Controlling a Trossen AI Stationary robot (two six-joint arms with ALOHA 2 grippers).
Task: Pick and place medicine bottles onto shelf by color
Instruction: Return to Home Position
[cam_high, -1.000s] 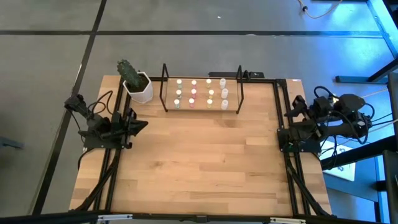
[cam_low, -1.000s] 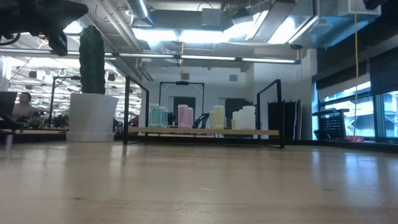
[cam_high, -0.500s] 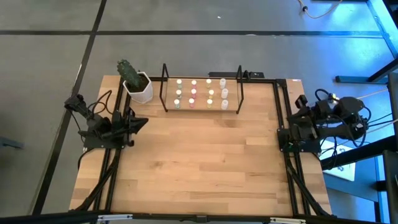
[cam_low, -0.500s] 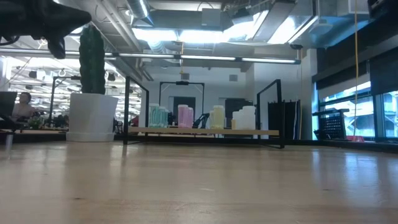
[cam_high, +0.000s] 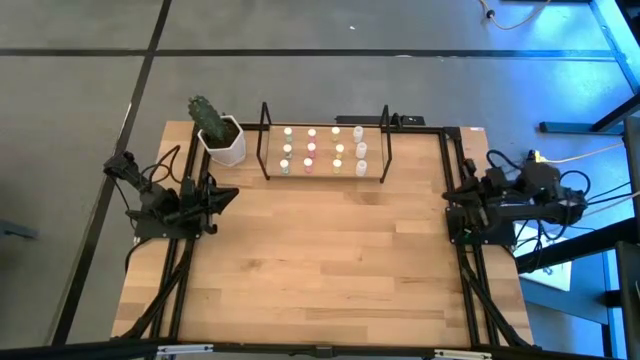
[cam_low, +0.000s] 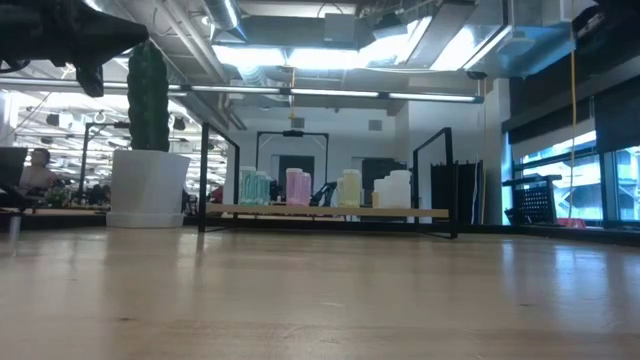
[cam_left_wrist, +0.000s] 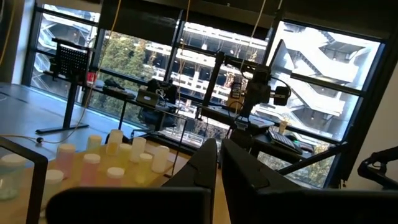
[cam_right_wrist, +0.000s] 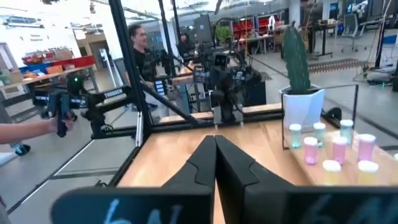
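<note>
We list: a cactus (cam_high: 207, 113) in a white hexagonal pot (cam_high: 227, 145), at eleven o'clock on the wooden table (cam_high: 320, 260); a person (cam_low: 38, 170) seated beyond it, at nine o'clock in the low view.

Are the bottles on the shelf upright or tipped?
Upright: in the low view the bottles stand straight on the shelf.
</note>
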